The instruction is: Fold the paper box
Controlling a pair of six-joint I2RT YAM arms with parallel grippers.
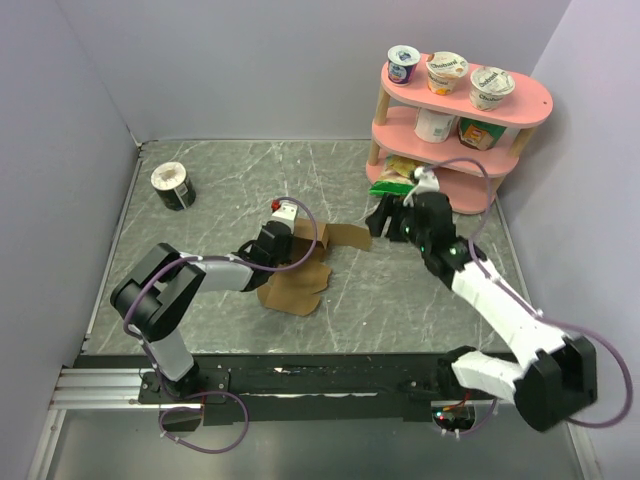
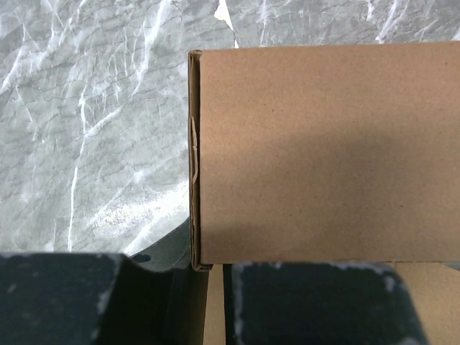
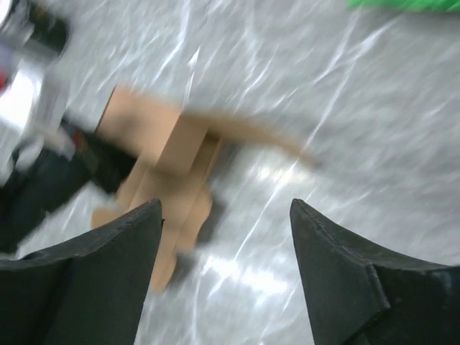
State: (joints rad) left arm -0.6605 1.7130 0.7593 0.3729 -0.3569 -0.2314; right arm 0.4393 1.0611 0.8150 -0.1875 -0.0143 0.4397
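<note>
The paper box [image 1: 295, 280] lies about mid-tabletop, a little left of centre. It is a plain brown cardboard cut-out, mostly flat, with one flap reaching out to the right. The tabletop [image 1: 420, 300] under it is grey and marbled.

The left arm comes in low from the near left, and the left gripper [image 1: 272, 245] sits right on the far-left part of the sheet. From the left wrist camera, a broad cardboard panel of the paper box [image 2: 323, 144] fills most of the view, with a folded edge down its left side and bare tabletop [image 2: 86, 108] beyond. At the bottom the left gripper [image 2: 214, 309] has its fingers [image 2: 316, 302] drawn close together, with a thin strip of cardboard pinched between them.

The right arm stretches from the near right towards the middle. Its right gripper [image 1: 385, 218] hangs just off the tip of the right flap, apart from it. The right wrist picture is smeared, but the right gripper [image 3: 224, 208] plainly has its fingers [image 3: 108, 273] spread wide with nothing between them. Only tabletop [image 3: 359, 108] lies below, and the paper box [image 3: 172, 158] lies further off to the left.

A round black-and-white tub [image 1: 173, 186] stands far left, well apart from the rest. A pink three-tier shelf [image 1: 540, 100] stands at the far right carrying yogurt cups [image 1: 447, 72]. A green packet [image 1: 392, 182] lies at its foot, just beyond the right gripper.
</note>
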